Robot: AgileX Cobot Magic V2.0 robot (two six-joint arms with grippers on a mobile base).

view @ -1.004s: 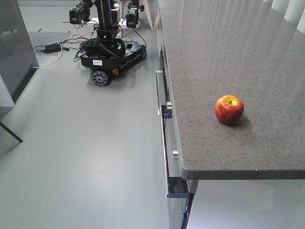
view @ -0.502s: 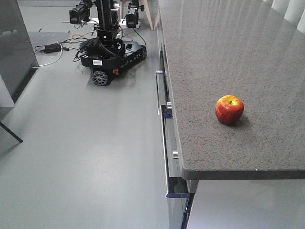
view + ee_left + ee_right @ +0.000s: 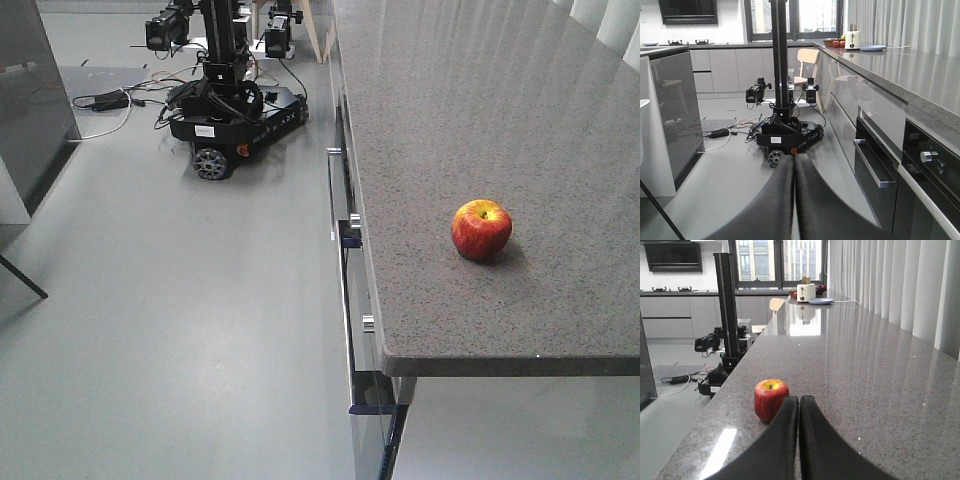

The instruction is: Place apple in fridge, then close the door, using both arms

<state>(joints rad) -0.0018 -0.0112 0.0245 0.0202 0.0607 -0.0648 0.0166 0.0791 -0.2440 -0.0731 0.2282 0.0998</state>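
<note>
The apple (image 3: 481,230), red with yellow patches and a short stem, stands upright on the grey stone counter (image 3: 480,100), a little back from its front edge. In the right wrist view the apple (image 3: 771,399) sits just ahead and left of my right gripper (image 3: 799,399), which is shut and empty; its left fingertip overlaps the apple's right side. My left gripper (image 3: 793,157) is shut with nothing in it, a little above counter height over the floor beside the cabinets. A counter-high dark grey fridge (image 3: 30,90) shows at the far left, also in the left wrist view (image 3: 670,100). Its door and inside are not visible. Neither arm appears in the exterior view.
A black wheeled-base robot (image 3: 235,110) with trailing cables stands on the floor ahead (image 3: 785,137). Drawer handles (image 3: 345,240) jut from the cabinets under the counter. A toaster (image 3: 806,291) and blue plate (image 3: 821,301) sit at the counter's far end. Curtains (image 3: 920,290) hang on the right.
</note>
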